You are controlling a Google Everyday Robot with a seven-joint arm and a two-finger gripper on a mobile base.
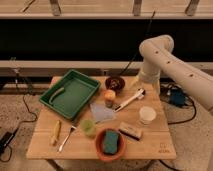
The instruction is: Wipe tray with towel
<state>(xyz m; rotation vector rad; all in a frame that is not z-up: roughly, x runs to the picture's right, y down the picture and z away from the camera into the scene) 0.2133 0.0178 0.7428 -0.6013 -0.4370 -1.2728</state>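
The green tray (75,97) sits at the back left of the wooden table, with a pale utensil (56,94) lying in it. Just right of the tray's near corner, the pale bluish towel (101,113) lies flat on the table. My white arm bends in from the right and points down over the back right of the table. Its gripper (142,86) hangs there, open and holding nothing. It is well to the right of the towel and tray.
A dark bowl (115,82), an orange cup (109,96) and a white-handled tool (130,99) lie between gripper and towel. Nearer the front are a white cup (147,115), a green cup (89,128), a brush block (130,131), a sponge (110,142) in an orange-brown bowl (98,145), a fork (66,139) and a yellow item (56,132).
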